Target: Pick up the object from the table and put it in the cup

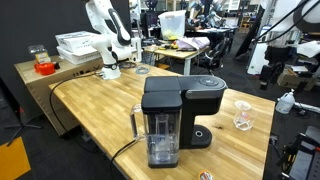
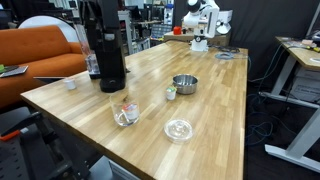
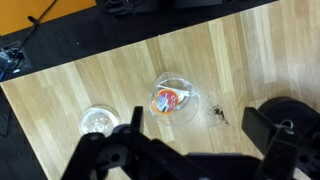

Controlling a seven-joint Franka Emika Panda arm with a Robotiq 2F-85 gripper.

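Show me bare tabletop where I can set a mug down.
Bare wood stretches beyond the metal bowl toward the robot's base, and at the near corner in front of the cup. Crowded: the cluster of cup, bowl and clear dish.

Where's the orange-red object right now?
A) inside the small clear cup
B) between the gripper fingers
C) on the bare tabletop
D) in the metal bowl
A: the wrist view shows the orange-red object lying inside the round clear cup, while the gripper is open with nothing between its fingers.
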